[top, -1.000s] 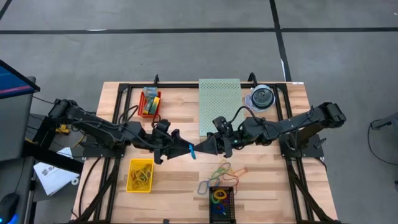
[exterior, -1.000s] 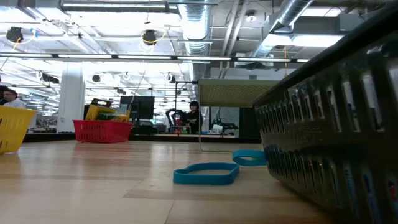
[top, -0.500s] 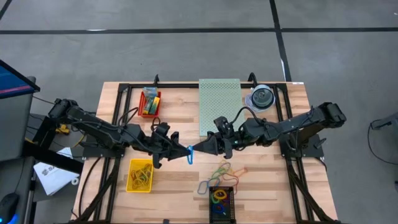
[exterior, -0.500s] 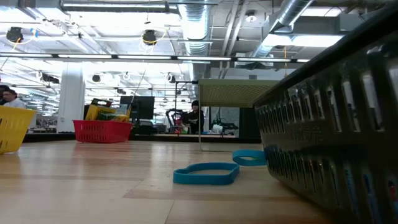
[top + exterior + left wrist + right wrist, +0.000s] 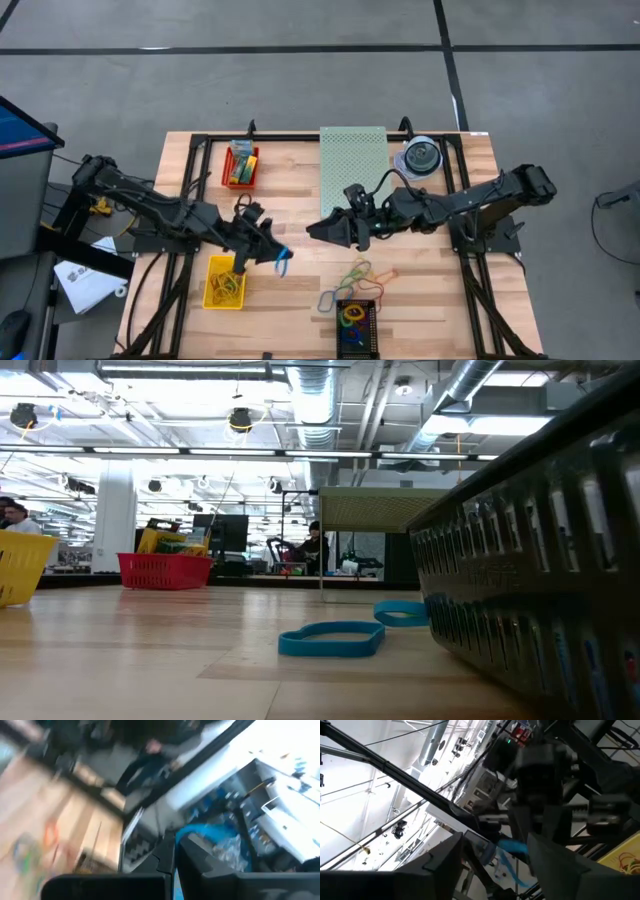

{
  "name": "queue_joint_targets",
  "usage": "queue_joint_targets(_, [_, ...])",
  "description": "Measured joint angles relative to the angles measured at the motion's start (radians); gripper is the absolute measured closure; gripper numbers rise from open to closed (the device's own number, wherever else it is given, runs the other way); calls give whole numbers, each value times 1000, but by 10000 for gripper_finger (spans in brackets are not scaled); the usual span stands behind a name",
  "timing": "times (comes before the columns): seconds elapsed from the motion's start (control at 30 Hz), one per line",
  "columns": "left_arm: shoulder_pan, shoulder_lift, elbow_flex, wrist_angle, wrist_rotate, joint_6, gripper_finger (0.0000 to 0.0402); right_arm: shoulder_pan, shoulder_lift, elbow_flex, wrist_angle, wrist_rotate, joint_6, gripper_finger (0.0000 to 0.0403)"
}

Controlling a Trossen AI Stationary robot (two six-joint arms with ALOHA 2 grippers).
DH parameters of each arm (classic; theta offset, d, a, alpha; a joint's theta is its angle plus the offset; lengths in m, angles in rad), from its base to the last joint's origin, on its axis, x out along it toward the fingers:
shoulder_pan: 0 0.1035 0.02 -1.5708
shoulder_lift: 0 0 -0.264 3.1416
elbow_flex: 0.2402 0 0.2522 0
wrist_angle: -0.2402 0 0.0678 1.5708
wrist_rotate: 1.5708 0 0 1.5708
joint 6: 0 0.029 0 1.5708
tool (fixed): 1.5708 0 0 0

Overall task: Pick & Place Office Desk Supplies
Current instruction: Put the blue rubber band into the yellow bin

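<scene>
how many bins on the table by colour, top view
yellow bin: 1
red bin: 1
black bin: 1
total: 3

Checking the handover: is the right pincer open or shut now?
Open. In the right wrist view its fingers stand apart with nothing between them; the blue band hangs from the shut left pincer, apart from the right pincer.
</scene>
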Motion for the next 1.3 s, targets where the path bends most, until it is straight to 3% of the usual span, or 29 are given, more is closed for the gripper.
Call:
queue_joint_targets(0.3, [-184, -69, 0, -501, 2, -350, 401, -8, 0, 0, -27, -1, 17, 186])
queue_joint_targets(0.6, [-341, -32, 0, -808, 26, -644, 401, -9, 0, 0, -26, -1, 20, 196])
queue_joint_targets(0.97, [-365, 48, 0, -1178, 25, -867, 402, -9, 0, 0, -26, 0, 35, 205])
queue_joint_targets(1.17, [-365, 113, 0, -1279, 24, -937, 391, 3, 0, 0, -26, 0, 27, 206])
queue_joint_targets(1.3, [-362, 145, 0, -1282, 24, -967, 359, 14, 0, 0, -26, 0, 18, 207])
